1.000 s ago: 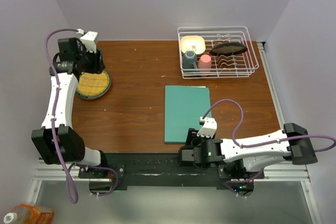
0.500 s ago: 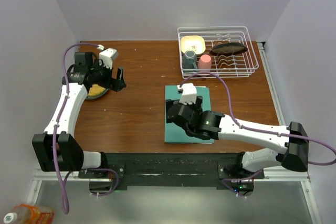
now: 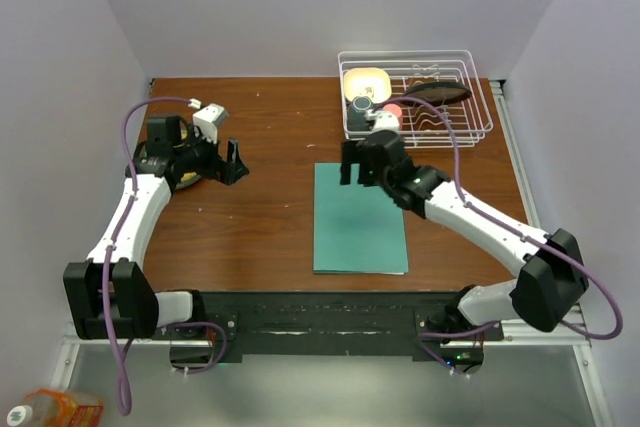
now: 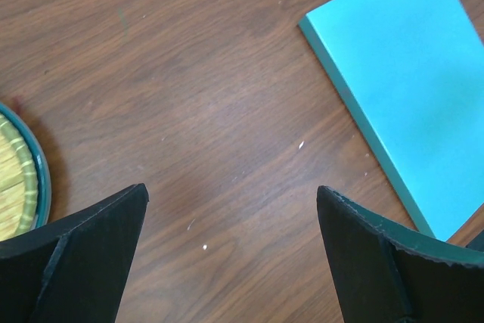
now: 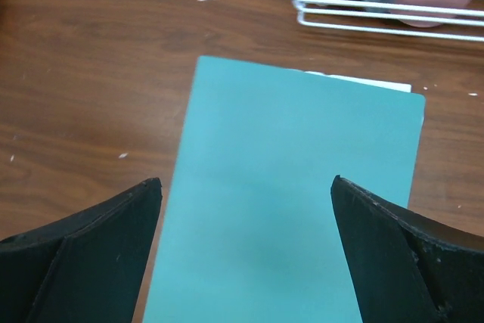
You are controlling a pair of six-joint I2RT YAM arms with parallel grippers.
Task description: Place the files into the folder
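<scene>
Two risks noted. A thin strip of the white paper files (image 5: 361,81) peeks past the far edge of the flat teal-green card folder (image 3: 358,219), which lies shut on the brown wooden table (image 3: 270,227) — any nudge to the cover could, I judge, slide the sheets further out. Second: the right gripper (image 3: 354,163) hovers over the folder's far end, near the white wire dish rack (image 3: 470,132) — a wide swing might clip it. Its jaws are spread wide, holding and touching nothing. The left gripper (image 3: 236,163) is likewise fully spread and empty, over bare wood, well apart from the folder.
</scene>
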